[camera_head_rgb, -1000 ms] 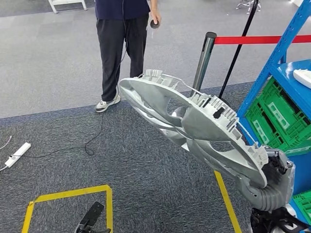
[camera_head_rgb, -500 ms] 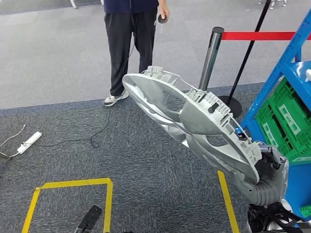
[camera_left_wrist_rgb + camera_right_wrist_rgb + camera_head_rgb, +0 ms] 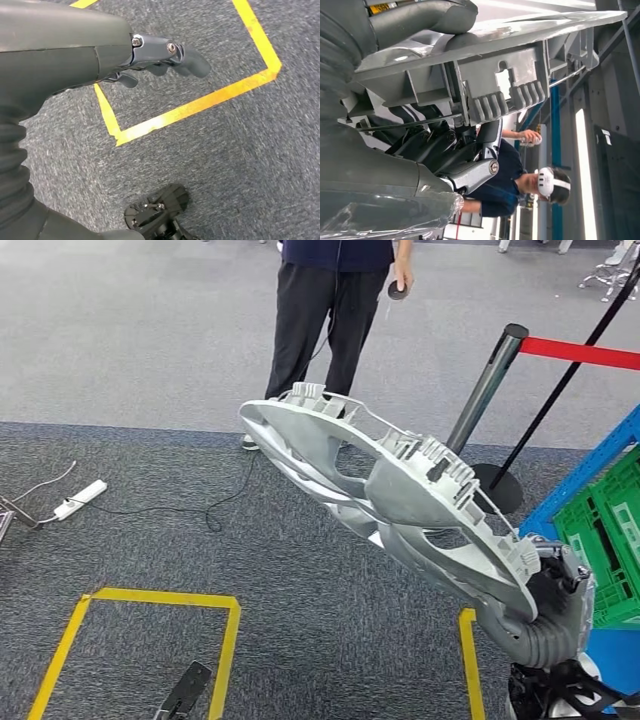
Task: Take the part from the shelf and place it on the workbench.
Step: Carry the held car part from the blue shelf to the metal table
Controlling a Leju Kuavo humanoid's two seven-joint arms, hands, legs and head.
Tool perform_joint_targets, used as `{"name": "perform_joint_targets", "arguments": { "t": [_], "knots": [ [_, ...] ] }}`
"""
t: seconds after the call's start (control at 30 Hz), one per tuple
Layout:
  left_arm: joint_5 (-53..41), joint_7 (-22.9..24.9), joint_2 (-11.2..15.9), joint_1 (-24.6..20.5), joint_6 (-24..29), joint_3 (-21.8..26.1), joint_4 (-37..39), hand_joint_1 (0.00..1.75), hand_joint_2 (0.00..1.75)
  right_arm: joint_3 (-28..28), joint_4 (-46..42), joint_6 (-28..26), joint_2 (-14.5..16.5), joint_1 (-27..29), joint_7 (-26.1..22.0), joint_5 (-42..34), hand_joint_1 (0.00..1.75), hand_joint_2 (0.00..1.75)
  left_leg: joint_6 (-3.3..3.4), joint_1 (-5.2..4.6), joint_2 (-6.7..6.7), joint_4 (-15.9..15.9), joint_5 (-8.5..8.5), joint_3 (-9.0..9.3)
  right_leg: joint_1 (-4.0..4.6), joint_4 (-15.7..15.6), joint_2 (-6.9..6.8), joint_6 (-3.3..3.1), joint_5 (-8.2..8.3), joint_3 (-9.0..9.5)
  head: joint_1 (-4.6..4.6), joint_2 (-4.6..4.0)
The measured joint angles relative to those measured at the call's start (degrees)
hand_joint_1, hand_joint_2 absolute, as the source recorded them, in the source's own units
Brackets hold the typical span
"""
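Observation:
A large silver-grey moulded part (image 3: 392,485) with oval openings and ribbed clips stretches across the middle of the head view, tilted down toward the right. My right hand (image 3: 555,600) grips its lower right end. In the right wrist view the part's ribbed edge (image 3: 508,55) lies across my dark fingers (image 3: 467,170), which curl under it. My left hand (image 3: 166,55) hangs over the carpet with its fingers stretched out and nothing in them; it is the dark shape (image 3: 185,690) low in the head view.
A person (image 3: 324,310) in dark trousers stands ahead holding a controller. A stanchion (image 3: 487,390) with a red belt (image 3: 581,352) stands at the right, by the blue shelf (image 3: 596,465) and green crates (image 3: 611,530). Yellow tape (image 3: 151,598) marks the carpet; a power strip (image 3: 79,498) lies left.
The whole view has swung left: the shelf, stanchion and person slide to the right in the picture. The part stays in my right hand at much the same tilt.

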Motion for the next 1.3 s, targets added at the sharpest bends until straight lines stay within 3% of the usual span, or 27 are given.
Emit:
{"name": "perform_joint_targets", "arguments": {
  "t": [0.03, 0.07, 0.13, 0.2, 0.27, 0.97, 1.17, 1.3],
  "knots": [
    [0.0, 0.0, 0.0, 0.1, 0.0, 0.0, 0.0, 0.0, 1.75, 0.0, 0.0, 0.0, 0.0, 0.0, 0.0, 0.0, 1.75, 1.75, 0.06, -0.05, -0.33, 0.0, -0.06, 0.12, 0.03, 0.1, 0.06, -0.05, 0.86, -0.51, 0.02, 0.0],
    [0.0, 0.0, 0.0, 0.1, 0.0, 0.0, 0.0, 0.0, 1.75, 0.0, 0.0, 0.0, 0.0, 0.1, 0.0, 0.0, 1.75, 1.75, 0.13, -0.12, -0.64, 0.0, -0.14, 0.31, 0.08, -1.7, 0.1, -0.22, 2.67, 0.0, 0.02, 0.0],
    [0.0, 0.0, -0.1, 0.1, -0.1, 0.0, 0.0, 0.0, 1.75, 0.0, 0.0, 0.0, 0.0, 0.1, 0.0, 0.0, 1.75, 1.75, 0.12, -0.22, -1.13, 0.0, -0.37, 0.76, 0.18, -9.1, 0.42, -0.76, 6.94, 3.15, 0.01, 0.0],
    [0.0, 0.0, -0.1, 0.1, -0.2, 0.0, 0.0, 0.0, 1.75, 0.0, -0.1, 0.0, 0.0, 0.1, 0.0, 0.0, 1.75, 1.75, -0.09, -0.33, -1.43, 0.2, -0.52, 0.72, 0.24, -14.4, 0.83, -1.31, 8.59, 5.71, -0.08, 0.0],
    [0.0, 0.0, -0.1, 0.1, -0.3, 0.0, 0.0, 0.0, 1.75, 0.0, -0.2, -0.1, 0.0, 0.1, -0.1, 0.0, 1.75, 1.75, -0.14, -0.39, -1.55, 0.4, -0.45, 0.39, 0.27, -15.5, 0.99, -1.54, 8.54, 6.21, -0.18, 0.0],
    [0.0, 0.0, 0.0, 0.2, -0.8, 0.0, 0.0, 0.0, 1.75, 0.0, -0.2, -0.3, 0.0, 0.1, -0.1, 0.1, 1.75, 1.75, -0.56, -0.41, -1.54, -0.1, -0.02, 0.39, 0.33, -15.5, 1.0, -2.15, 8.77, 6.17, -0.17, 0.0],
    [-0.2, 0.0, 0.0, 0.2, -0.7, 0.0, 0.0, 0.0, 1.75, 0.0, -0.2, -0.3, 0.0, 0.1, -0.1, 0.1, 1.75, 1.75, -0.52, -0.45, -1.54, -0.1, 0.0, 0.37, 0.27, -15.7, 1.0, -2.06, 8.84, 6.2, -0.17, 0.0],
    [-0.7, 0.0, 0.0, 0.2, -0.7, -0.1, 0.0, 0.0, 1.75, 0.0, -0.3, -0.3, 0.0, 0.1, -0.2, 0.1, 1.75, 1.75, 0.52, -0.41, -1.53, -1.0, -0.04, 0.78, 0.12, -16.4, 0.99, -1.11, 8.92, 6.36, -0.18, 0.0]
  ]
}}
